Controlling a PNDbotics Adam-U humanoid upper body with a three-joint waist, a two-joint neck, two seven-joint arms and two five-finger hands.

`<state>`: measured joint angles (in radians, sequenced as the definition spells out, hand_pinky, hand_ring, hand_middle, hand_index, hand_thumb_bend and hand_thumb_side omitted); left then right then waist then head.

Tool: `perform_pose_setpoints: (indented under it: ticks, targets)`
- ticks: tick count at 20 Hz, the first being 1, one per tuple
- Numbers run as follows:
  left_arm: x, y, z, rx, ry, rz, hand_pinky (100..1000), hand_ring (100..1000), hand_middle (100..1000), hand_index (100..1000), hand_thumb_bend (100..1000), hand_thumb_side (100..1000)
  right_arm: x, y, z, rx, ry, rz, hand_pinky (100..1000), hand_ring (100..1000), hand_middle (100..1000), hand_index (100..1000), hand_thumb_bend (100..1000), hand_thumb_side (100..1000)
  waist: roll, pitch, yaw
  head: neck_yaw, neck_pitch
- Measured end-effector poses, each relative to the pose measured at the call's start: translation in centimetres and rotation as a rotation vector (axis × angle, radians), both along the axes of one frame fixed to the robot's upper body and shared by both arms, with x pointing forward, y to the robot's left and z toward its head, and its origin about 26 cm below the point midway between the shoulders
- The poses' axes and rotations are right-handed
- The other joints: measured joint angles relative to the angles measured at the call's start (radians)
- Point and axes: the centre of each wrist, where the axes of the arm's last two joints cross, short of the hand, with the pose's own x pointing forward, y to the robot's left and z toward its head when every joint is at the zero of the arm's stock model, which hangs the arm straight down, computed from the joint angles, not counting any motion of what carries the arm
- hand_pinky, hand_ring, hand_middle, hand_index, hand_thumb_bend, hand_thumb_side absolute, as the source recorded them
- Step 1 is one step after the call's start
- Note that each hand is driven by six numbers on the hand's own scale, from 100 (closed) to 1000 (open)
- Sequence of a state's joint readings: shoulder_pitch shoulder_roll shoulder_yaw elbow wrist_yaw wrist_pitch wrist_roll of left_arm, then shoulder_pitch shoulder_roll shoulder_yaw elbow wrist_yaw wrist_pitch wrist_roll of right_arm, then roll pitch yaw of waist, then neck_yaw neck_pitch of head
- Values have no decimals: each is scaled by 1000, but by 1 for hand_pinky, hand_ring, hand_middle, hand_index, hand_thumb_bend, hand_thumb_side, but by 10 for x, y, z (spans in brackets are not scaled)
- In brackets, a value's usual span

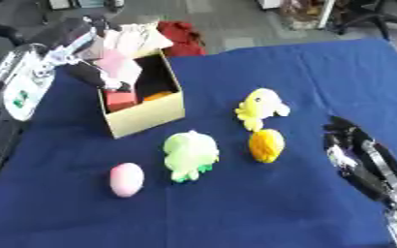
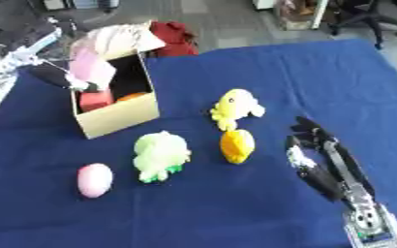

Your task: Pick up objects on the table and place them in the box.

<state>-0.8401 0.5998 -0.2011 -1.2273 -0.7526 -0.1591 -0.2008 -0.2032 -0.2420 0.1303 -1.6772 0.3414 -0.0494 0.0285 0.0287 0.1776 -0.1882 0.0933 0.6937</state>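
1. Left eye view: the robot's left hand [image 1: 90, 72] is up over the cardboard box [image 1: 147, 116] at the far left of the blue bench [image 1: 320, 72], with a pale pink thing [image 1: 119, 65] at its fingers, over the box's open mouth. I cannot tell whether the fingers are closed on it or have let go. A red block [image 1: 120, 100] and something orange [image 1: 158, 96] already lie inside. I would say the step in hand is the drop into the box.
2. Also in this view, four things wait on the cloth: a pink egg [image 1: 127, 179] nearest the front left, a green plush [image 1: 190, 155] just beside it, an orange toy [image 1: 266, 145] and a yellow plush [image 1: 261, 109] behind it, the last two almost touching. The egg's long axis runs roughly front to back, the narrower end away from the robot.
3. Right eye view: the right hand [image 2: 313, 155] rests low at the right, fingers relaxed and pointing up the bench, holding nothing. It lies near the orange toy, so the next move probably calls for this hand to reach left, or for the left hand to clear the box and come down on the egg.
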Motion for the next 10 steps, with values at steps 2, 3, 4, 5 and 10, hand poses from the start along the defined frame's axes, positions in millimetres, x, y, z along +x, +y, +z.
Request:
perform_pose_setpoints:
  ticks: [2, 3, 4, 5, 10]
  targets:
    - [-11, -1, 6, -3, -16, -45, 808, 714, 738, 833, 788, 440, 0, 0, 0, 0, 0, 0, 840, 834, 823, 959, 100, 750, 0, 0, 5, -1, 0]
    - [-18, -1, 8, 2, -17, -73, 808, 712, 736, 832, 783, 434, 0, 0, 0, 0, 0, 0, 840, 834, 823, 959, 100, 750, 0, 0, 5, -2, 0]
    - [-25, -1, 10, 9, -11, -100, 807, 711, 732, 831, 767, 417, 0, 0, 0, 0, 0, 0, 840, 834, 823, 959, 100, 749, 0, 0, 6, -3, 0]
    - [-33, -1, 10, 21, 6, -130, 806, 711, 729, 829, 756, 399, 0, 0, 0, 0, -1, -1, 840, 834, 823, 959, 100, 748, 0, 0, 8, -4, 0]
    - [-67, 0, -7, 88, 188, -232, 799, 702, 711, 813, 709, 326, 0, 0, 0, 1, -2, -2, 840, 834, 823, 959, 100, 748, 0, 0, 18, -14, 0]
